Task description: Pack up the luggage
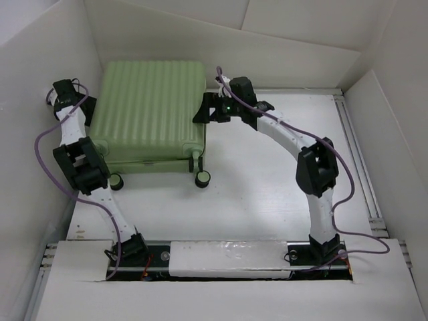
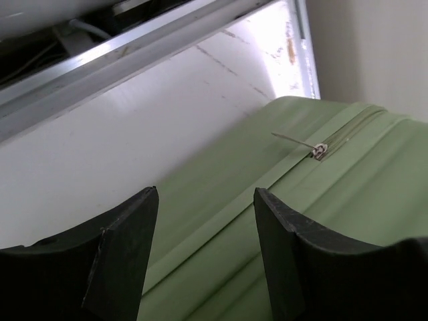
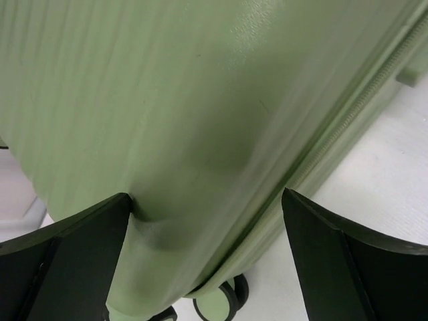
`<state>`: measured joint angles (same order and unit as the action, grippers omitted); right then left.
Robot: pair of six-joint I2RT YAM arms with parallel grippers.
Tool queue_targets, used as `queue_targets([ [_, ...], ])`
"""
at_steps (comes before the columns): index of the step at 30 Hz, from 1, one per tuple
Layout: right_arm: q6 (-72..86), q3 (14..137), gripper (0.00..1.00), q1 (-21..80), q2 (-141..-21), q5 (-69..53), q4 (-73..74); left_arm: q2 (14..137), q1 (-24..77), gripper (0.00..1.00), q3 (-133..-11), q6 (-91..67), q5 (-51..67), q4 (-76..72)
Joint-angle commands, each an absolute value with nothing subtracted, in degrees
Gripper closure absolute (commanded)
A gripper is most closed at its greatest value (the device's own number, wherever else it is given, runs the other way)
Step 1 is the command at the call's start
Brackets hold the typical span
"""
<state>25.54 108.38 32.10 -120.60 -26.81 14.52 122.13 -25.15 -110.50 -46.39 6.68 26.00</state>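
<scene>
Now luggage closed; pale green, ribbed shell.

No readable text, label, brand or number is showing in any view. The luggage shell is presenting only plain ribbed green, and the zipper pull on its seam is showing no legible marking.

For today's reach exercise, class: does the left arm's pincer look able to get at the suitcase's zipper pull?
Probably yes: the left pincer hangs open by the luggage, with nothing between it and the zipper pull.
</scene>
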Motion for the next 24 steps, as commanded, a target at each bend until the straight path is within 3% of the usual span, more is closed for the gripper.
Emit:
queue_targets([
  [1,26.4,107.5,0.00,31.7,-121.6,-30.8,9.2,118.5,-15.9,0.45,-106.4,-40.5,13.4,29.4],
  [4,27.4,100.0,0.07,31.7,-118.3,-33.1,5.9,116.3,-12.7,0.45,-101.7,-40.0,14.8,26.7],
  [7,27.4,92.9,0.22,32.3,-111.4,-33.1,2.6,115.0,-9.6,0.45,-98.6,-39.5,17.0,25.1],
  [10,27.4,85.4,0.23,32.8,-102.2,-30.8,2.6,113.9,-6.2,0.47,-97.9,-38.8,19.5,24.6],
  [15,25.8,78.1,0.23,31.2,-89.1,-22.3,8.4,110.2,-0.1,0.50,-91.4,-38.1,20.9,23.9],
  [21,20.4,77.8,0.10,21.5,-81.7,-16.2,25.6,95.6,2.5,0.58,-72.3,-42.1,20.0,17.1],
  [24,19.9,76.3,0.07,14.7,-76.6,-16.2,26.9,90.8,2.5,0.58,-71.5,-39.2,16.1,19.4],
])
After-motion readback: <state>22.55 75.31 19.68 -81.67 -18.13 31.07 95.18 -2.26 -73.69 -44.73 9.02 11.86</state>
